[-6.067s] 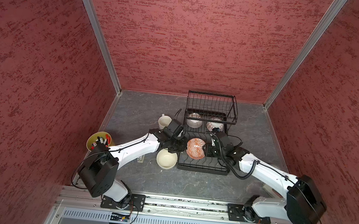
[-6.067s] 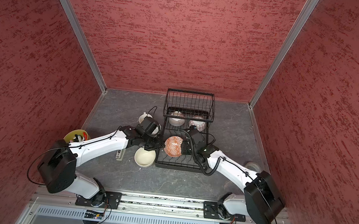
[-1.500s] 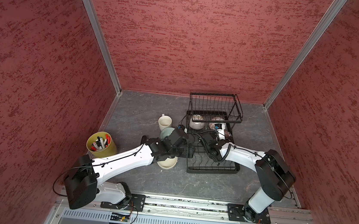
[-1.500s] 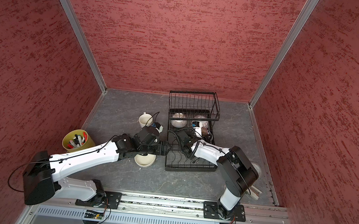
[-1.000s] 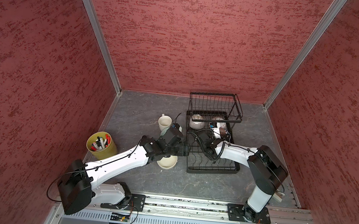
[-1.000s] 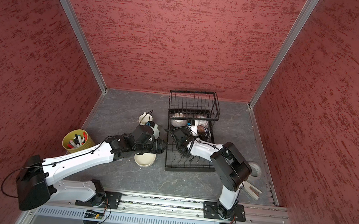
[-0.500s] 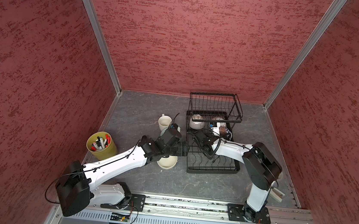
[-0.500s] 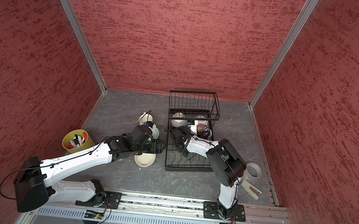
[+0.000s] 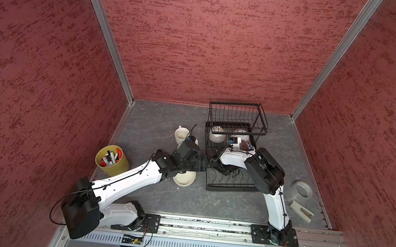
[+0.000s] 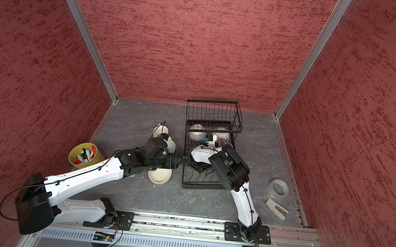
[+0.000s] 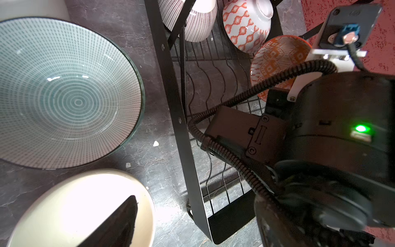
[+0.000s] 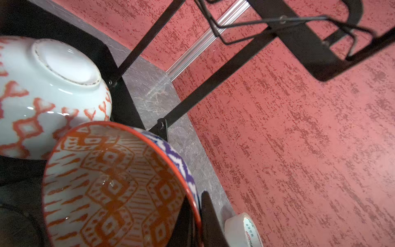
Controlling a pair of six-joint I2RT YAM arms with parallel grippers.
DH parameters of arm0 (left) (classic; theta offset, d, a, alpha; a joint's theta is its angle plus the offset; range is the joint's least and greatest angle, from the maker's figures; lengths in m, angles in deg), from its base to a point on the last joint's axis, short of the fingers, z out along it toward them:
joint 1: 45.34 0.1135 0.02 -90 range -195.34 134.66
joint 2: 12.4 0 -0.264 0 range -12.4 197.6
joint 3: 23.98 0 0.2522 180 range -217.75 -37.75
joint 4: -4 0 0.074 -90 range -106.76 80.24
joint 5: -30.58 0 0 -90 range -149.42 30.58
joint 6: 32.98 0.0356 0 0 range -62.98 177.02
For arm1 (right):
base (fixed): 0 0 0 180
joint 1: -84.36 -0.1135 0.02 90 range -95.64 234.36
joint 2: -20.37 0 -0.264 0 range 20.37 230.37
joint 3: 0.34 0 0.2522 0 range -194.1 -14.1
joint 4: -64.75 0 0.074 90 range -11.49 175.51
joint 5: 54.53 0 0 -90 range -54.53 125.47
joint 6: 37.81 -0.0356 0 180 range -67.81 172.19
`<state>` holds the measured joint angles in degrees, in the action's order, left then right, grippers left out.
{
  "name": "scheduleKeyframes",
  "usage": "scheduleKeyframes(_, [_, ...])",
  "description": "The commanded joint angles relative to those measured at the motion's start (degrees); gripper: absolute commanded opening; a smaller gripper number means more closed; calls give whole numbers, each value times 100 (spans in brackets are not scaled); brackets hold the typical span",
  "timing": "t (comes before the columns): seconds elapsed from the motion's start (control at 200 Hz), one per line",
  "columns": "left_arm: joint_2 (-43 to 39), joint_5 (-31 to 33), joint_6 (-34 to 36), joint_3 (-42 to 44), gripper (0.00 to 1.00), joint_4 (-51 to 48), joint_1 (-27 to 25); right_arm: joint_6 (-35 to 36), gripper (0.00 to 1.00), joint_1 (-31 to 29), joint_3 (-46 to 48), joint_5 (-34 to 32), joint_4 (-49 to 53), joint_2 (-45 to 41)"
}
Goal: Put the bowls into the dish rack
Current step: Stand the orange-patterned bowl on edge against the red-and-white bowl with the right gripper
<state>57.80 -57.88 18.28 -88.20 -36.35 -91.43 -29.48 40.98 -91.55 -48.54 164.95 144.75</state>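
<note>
The black wire dish rack [image 9: 230, 187] [image 10: 207, 186] stands right of centre. A pink-striped bowl [image 9: 216, 137] [image 11: 198, 23] and an upturned orange-diamond bowl [image 11: 245, 25] [image 12: 42, 96] lean at its back. My right gripper [image 12: 197, 213] [image 9: 241, 149] is shut on the rim of an orange-patterned bowl [image 12: 111, 184] [image 11: 277, 59] with a navy zigzag outside, held on edge beside them. My left gripper [image 11: 196, 205] [image 9: 200, 165] is open and straddles the rack's left rim. A pale green bowl [image 11: 64, 92] [image 10: 171, 143] and a cream bowl [image 9: 184, 178] [image 11: 74, 209] sit on the table beside it.
A cream mug [image 9: 181, 134] stands behind the left wrist. A yellow-green pot of markers [image 9: 111, 160] is at the left. A tape roll [image 9: 303, 190] [image 12: 243, 231] and a white block [image 9: 302, 211] lie at the right. The upper basket [image 9: 235, 112] overhangs the rack's back.
The orange-patterned bowl has gone from the rack's middle to its back right. Over the last second the right elbow swung in toward the rack. The left arm has hardly moved.
</note>
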Motion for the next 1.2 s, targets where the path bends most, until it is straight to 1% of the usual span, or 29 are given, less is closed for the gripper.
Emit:
scheduleKeyframes(0.0, [29,-48,-2,27,85,-44,54,-581,0,-45,-32,-112,476,125])
scheduleKeyframes(0.306, [47,-91,-28,89,85,34,62,-383,0,-92,-213,-13,459,243])
scheduleKeyframes(0.336, [47,-92,-28,82,85,31,58,-258,0,-100,-234,13,372,245])
scheduleKeyframes(0.386, [39,-90,-28,84,85,36,68,204,0,-97,-244,72,-8,221])
scheduleKeyframes(0.426, [38,-84,-28,98,85,31,66,730,0,-104,-224,162,-463,166])
scheduleKeyframes(0.466, [30,-86,-21,95,85,32,73,1600,0,-105,-104,286,-1261,38])
scheduleKeyframes(0.481, [25,-87,-23,103,85,31,73,2025,0,-106,-25,358,-1612,-38])
scheduleKeyframes(0.506, [21,-87,-24,115,85,31,80,2785,0,-110,156,514,-2427,-207])
scheduleKeyframes(0.521, [14,-92,-28,115,85,31,84,3359,0,-106,314,625,-2938,-315])
scheduleKeyframes(0.576, [-9,-85,-26,126,85,27,98,5450,0,-101,1057,1262,-5334,-950])
scheduleKeyframes(0.591, [-14,-84,-28,134,85,23,92,5782,0,-101,1229,1421,-5837,-1140])
scheduleKeyframes(0.606, [-26,-79,-26,133,85,28,97,5916,0,-101,1362,1548,-6135,-1308])
scheduleKeyframes(0.646, [-61,-66,-28,158,85,14,105,6077,0,-34,1610,1832,-6637,-1614])
scheduleKeyframes(0.666, [-79,-65,-30,169,85,2,102,6105,0,11,1637,1920,-6708,-1667])
scheduleKeyframes(0.701, [-122,-61,-28,200,85,-2,104,5970,0,77,1545,1860,-6517,-1591])
scheduleKeyframes(0.736, [-160,-54,-44,232,85,-4,116,5757,0,114,1291,1829,-6089,-1396])
scheduleKeyframes(0.847, [-232,-66,-61,279,85,-19,162,5610,0,76,758,1701,-5547,-750])
scheduleKeyframes(0.982, [-286,-48,-59,305,85,-64,205,5503,0,75,800,2020,-5683,-625])
scheduleKeyframes(1.142, [-268,-77,-35,305,85,-96,267,5153,0,78,836,2162,-5503,-663])
scheduleKeyframes(1.192, [-253,-83,-29,299,85,-90,276,5031,3,80,832,2242,-5414,-691])
